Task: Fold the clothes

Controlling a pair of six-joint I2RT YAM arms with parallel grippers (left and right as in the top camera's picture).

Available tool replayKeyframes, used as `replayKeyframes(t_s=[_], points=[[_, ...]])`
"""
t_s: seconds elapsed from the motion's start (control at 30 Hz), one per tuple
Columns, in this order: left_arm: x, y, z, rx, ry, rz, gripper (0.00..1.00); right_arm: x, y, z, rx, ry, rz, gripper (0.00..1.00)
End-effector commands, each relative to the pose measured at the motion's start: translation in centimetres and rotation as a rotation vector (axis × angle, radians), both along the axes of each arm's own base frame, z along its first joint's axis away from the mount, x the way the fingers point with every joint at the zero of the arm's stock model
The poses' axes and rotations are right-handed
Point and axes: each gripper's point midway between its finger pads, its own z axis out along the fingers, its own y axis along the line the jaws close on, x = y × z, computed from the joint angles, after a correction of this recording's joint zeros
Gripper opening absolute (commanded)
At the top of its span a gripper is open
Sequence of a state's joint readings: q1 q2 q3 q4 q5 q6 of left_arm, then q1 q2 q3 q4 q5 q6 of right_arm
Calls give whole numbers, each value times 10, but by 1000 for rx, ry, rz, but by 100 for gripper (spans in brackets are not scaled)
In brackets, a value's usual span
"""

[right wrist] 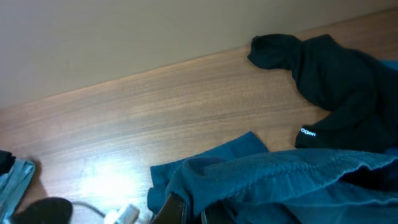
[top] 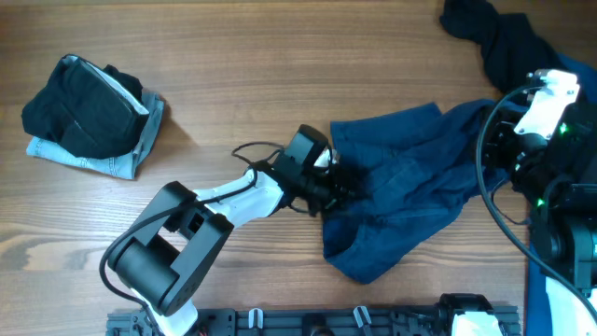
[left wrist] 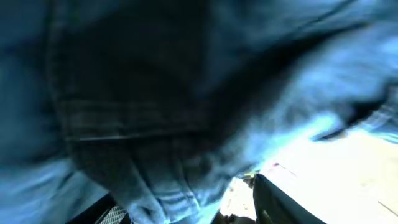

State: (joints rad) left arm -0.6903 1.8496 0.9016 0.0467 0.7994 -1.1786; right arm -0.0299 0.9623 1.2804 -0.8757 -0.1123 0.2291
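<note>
The dark teal-blue shorts [top: 410,191] lie crumpled at centre right of the wooden table; they also show in the right wrist view [right wrist: 280,180]. My left gripper [top: 343,184] is at their left edge. In the left wrist view, blurred blue cloth [left wrist: 186,93] fills the frame and is bunched between the fingers [left wrist: 186,214]. My right gripper [top: 496,147] is at the shorts' right edge. Its fingers [right wrist: 196,210] are pinched on a fold by the gathered waistband. A black garment [top: 504,37] lies at the back right and shows in the right wrist view [right wrist: 329,81].
A folded stack sits at the far left, a black piece [top: 84,107] on a pale-denim piece [top: 121,163]. A brighter blue cloth [top: 541,299] shows at the right edge by the right arm's base. The rack [top: 308,322] runs along the front edge.
</note>
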Motion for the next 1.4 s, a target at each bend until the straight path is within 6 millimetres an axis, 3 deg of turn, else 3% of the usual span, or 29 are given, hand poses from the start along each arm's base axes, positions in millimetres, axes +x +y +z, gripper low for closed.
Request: replayKeyframes(t_s=[0.0, 0.07, 0.13, 0.27, 0.4, 0.5, 0.63, 0.73, 0.83, 0.93, 1.03, 1.2, 1.3, 1.37], points=[[16, -1, -2, 22, -42, 67, 46, 0, 2, 10, -7, -25, 23, 4], [19, 0, -4, 35, -53, 81, 23, 0, 2, 10, -7, -25, 24, 4], [18, 0, -4, 29, -67, 65, 6, 0, 2, 10, -7, -25, 23, 4], [12, -3, 2, -8, -129, -16, 4, 0, 2, 10, -7, -25, 23, 4], [13, -2, 30, -66, -241, -70, 4, 0, 2, 10, -14, -27, 25, 4], [25, 17, 68, -62, -442, -83, 4, -1, -1, 12, -30, -35, 16, 4], [47, 80, 127, 57, -697, -24, 4, -1, -6, 12, -44, -35, -9, 4], [56, 144, 196, 175, -913, 72, 4, -2, -8, 11, -34, -28, -32, 4], [49, 213, 284, 326, -1147, 261, 4, -2, -7, 10, 11, -21, -53, 4], [24, 235, 341, 364, -1296, 313, 4, -2, -3, 12, 22, -30, -31, 4], [4, 240, 366, 380, -1352, 286, 4, -4, 10, 19, 14, -58, 65, 4], [-9, 253, 378, 467, -1378, 261, 4, -14, 6, 33, -2, -108, 37, 4], [-17, 260, 395, 498, -1418, 277, 4, -28, 2, 56, -23, -170, 21, 5], [-25, 265, 417, 507, -1478, 299, 4, -40, -2, 74, -57, -212, 5, 4]])
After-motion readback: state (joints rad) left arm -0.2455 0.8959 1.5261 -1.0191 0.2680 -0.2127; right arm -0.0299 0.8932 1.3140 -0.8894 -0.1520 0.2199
